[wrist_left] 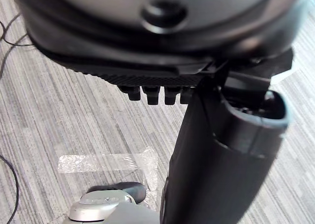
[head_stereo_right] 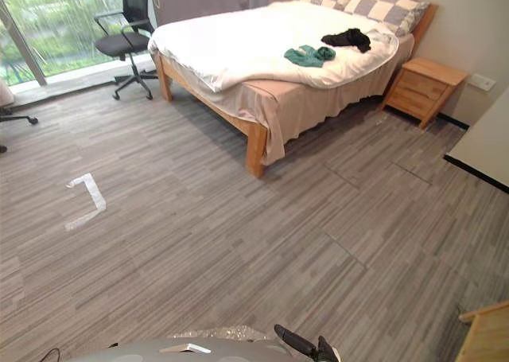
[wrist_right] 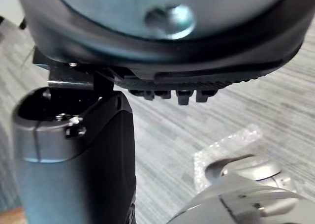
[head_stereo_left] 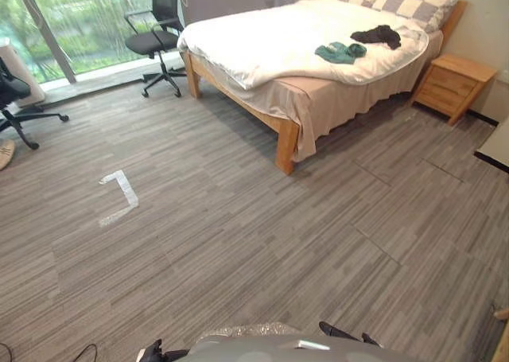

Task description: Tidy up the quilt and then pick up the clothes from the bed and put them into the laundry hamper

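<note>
Across the room stands a wooden bed (head_stereo_left: 286, 143) with a white quilt (head_stereo_left: 270, 40) spread over it, its near edge hanging unevenly over a beige sheet. A green garment (head_stereo_left: 340, 52) and a black garment (head_stereo_left: 378, 35) lie crumpled on the quilt near the checked pillows (head_stereo_left: 398, 0). My left hand (wrist_left: 221, 150) hangs over the grey floor with its fingers (wrist_left: 152, 93) straight and nothing in it. Far from the bed too, my right hand (wrist_right: 78, 155) hangs the same way, its fingers (wrist_right: 182, 95) straight and empty.
A wooden nightstand (head_stereo_left: 453, 86) stands right of the bed. One black office chair (head_stereo_left: 159, 36) is by the window, another (head_stereo_left: 16, 99) at the far left. White tape (head_stereo_left: 119, 195) marks the floor. A pale wall and wooden furniture (head_stereo_right: 485, 334) sit at the right.
</note>
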### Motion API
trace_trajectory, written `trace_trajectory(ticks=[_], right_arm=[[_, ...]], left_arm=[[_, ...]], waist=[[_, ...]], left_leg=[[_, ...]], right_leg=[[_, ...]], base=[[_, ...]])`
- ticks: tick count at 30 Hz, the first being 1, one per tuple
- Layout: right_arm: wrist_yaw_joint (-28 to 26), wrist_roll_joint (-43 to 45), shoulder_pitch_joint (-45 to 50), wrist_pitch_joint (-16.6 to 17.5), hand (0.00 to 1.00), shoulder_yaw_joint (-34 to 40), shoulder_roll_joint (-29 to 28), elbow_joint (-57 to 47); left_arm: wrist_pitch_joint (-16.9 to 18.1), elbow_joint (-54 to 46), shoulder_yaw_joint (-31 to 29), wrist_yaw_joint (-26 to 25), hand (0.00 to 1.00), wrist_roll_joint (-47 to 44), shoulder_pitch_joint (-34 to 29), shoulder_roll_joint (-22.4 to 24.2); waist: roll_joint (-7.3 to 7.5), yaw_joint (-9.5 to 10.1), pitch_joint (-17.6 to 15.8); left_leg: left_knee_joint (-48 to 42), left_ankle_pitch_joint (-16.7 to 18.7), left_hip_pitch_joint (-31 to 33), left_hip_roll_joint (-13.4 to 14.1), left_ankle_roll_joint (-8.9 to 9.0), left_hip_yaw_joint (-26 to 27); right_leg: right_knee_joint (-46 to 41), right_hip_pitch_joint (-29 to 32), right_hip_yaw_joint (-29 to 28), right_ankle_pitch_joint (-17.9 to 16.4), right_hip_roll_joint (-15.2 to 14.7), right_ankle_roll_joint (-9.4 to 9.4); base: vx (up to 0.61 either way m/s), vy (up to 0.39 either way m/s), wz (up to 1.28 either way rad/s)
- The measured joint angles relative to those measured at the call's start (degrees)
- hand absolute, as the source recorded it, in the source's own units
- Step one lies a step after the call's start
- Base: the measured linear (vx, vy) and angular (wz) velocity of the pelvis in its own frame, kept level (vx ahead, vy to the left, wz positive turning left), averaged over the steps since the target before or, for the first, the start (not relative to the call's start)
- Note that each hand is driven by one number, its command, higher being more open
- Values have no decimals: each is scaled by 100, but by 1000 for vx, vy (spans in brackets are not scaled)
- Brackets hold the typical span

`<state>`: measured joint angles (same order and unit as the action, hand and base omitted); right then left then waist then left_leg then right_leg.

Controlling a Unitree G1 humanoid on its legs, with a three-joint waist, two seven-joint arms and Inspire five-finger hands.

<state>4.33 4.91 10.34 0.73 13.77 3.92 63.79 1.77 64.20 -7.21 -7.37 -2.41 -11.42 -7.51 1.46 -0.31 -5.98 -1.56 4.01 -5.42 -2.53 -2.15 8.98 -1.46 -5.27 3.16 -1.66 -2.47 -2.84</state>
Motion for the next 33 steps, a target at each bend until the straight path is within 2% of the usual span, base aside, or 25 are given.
trace_trajectory(ticks=[1, 3, 4, 6, 7, 9, 10, 16, 18, 22, 23, 26, 27, 30, 31, 32, 33], right_arm=[[12, 3, 43, -4, 100, 92, -18, 90], [20, 14, 138, -7, 100, 214, -38, 138], [22, 9, 150, -5, 100, 252, -43, 141], [27, -5, 142, -5, 100, 249, -50, 168], [27, -15, 110, -4, 100, 245, -52, 168], [30, -19, 91, 1, 100, 245, -57, 169], [34, -19, 72, 2, 100, 246, -57, 169], [76, -74, -5, 8, 100, 240, -37, 165], [89, -214, -7, 18, 100, 231, -12, 153], [128, -225, -7, 48, 100, 227, -27, 73], [136, -222, -10, 85, 100, 249, -64, 34], [133, -209, -13, 105, 100, 391, -153, -162], [130, -209, -5, 104, 100, 455, -169, -156], [129, -201, 4, 93, 100, 662, -250, -74], [115, -160, -20, 85, 100, 788, -255, -60], [113, -157, -31, 87, 100, 857, -250, -50], [106, -145, -67, 87, 100, 945, -194, -52]], left_arm=[[46, 73, -2, -7, 100, 0, 2, 21], [55, 143, 4, -15, 100, 7, 2, 55], [67, 162, 12, 2, 100, 17, 13, 59], [83, 162, 30, 4, 100, 31, 32, 42], [92, 162, 73, 2, 100, 86, 53, 29], [99, 163, 95, 3, 100, 118, 74, 19], [105, 163, 189, 1, 100, 139, 76, -2], [138, 174, 434, 5, 100, 517, 187, -40], [153, 177, 524, 7, 100, 520, 210, -45], [164, 175, 630, 6, 100, 519, 257, -76], [171, 172, 675, 3, 100, 517, 299, -110], [185, 178, 704, 0, 100, 517, 369, -163], [178, 182, 713, -2, 100, 527, 375, -167], [151, 287, 744, -3, 100, 757, 433, -195], [145, 290, 800, -2, 100, 758, 453, -182], [139, 291, 838, 0, 100, 760, 483, -170], [131, 284, 837, 6, 100, 758, 524, -147]], waist=[[18, -9, -38], [-19, -26, -59], [9, -55, -47], [-4, -91, -62], [37, -113, -49], [5, -127, -73], [41, -129, -76], [8, -136, -184], [3, -143, -219], [-22, -171, -253], [36, -190, -282], [79, -316, -497], [78, -346, -512], [91, -552, -525], [41, -628, -535], [-48, -625, -548], [-126, -603, -632]], left_leg=[[244, -135, -199, -44, -23, -4], [530, -238, -424, -94, -29, -33], [671, -325, -559, -122, -34, -50], [669, -341, -591, -157, -67, -79], [668, -335, -613, -181, -62, -92], [664, -327, -626, -211, -52, -90], [655, -326, -654, -214, -50, -82], [672, -312, -711, -176, -26, 34], [674, -275, -700, -117, 25, 170], [673, -225, -531, -49, -7, 386], [673, -214, -453, -46, -9, 514], [672, -165, -528, -65, -21, 739], [671, -114, -576, -66, -3, 857], [668, 11, -725, -48, 114, 1003], [661, 8, -738, 19, 176, 1090], [644, -20, -758, 98, 137, 1156], [640, 23, -808, 211, 197, 1297]], right_leg=[[63, -104, 55, 72, -37, -40], [90, -237, 147, 79, -82, -29], [151, -349, 198, 99, -98, -4], [176, -400, 239, 95, -125, -4], [208, -440, 266, 95, -142, -4], [277, -496, 279, 95, -162, -5], [277, -512, 280, 95, -165, -5], [308, -558, 204, 93, -133, -8], [303, -452, 105, 73, -82, -29], [-310, 92, -105, -155, -19, 97], [-692, 389, -182, -317, -29, 78], [-1474, 767, -192, -708, -136, -327], [-1720, 885, -175, -828, -180, -380], [-1844, 872, 5, -980, -239, -151], [-1849, 895, 79, -979, -226, -113], [-1997, 966, 200, -946, -215, -133], [-2231, 1177, 461, -1022, -215, 39]], base=[[66, 66, 7], [110, 90, 15], [125, 91, 17], [99, 60, 12], [90, 37, 11], [75, 27, 7], [38, -3, -1], [-54, -28, -10], [-115, -37, -24], [-81, -29, -33], [-18, -32, -37], [16, -27, -36], [72, -21, -48], [122, -31, -25], [208, -58, -23], [160, -49, -44], [154, -11, -78]])
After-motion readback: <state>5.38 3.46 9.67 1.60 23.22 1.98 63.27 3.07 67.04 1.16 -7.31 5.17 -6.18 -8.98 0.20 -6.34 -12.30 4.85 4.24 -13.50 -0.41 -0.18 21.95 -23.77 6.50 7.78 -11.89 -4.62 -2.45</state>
